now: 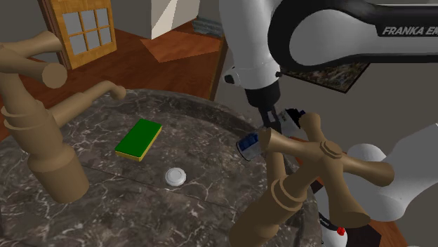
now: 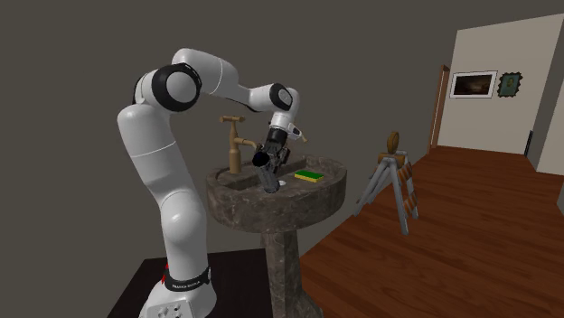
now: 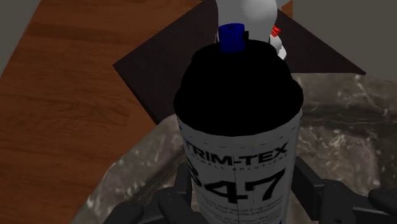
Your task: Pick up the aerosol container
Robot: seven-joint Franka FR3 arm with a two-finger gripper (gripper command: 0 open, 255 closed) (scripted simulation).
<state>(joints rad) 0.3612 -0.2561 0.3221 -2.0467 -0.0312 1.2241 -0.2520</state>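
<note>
The aerosol can (image 3: 238,137) has a white label reading TRIM-TEX 847, a black shoulder and a blue nozzle (image 3: 231,37). My gripper (image 3: 240,207) is shut on it, with a black finger (image 3: 177,202) pressed on each side of its body. In the shoulder view the can (image 1: 248,146) pokes out below the black gripper (image 1: 275,129), partly hidden by a tan tap handle (image 1: 317,149). In the second exterior view the gripper (image 2: 266,163) holds the can (image 2: 270,182) tilted over the basin, near the tap.
The dark marble pedestal sink (image 2: 271,206) carries a green sponge (image 1: 139,139) and a white drain plug (image 1: 175,177). A large tan tap (image 1: 42,133) stands at the shoulder view's left. A folding stand (image 2: 393,181) is on the wood floor beyond.
</note>
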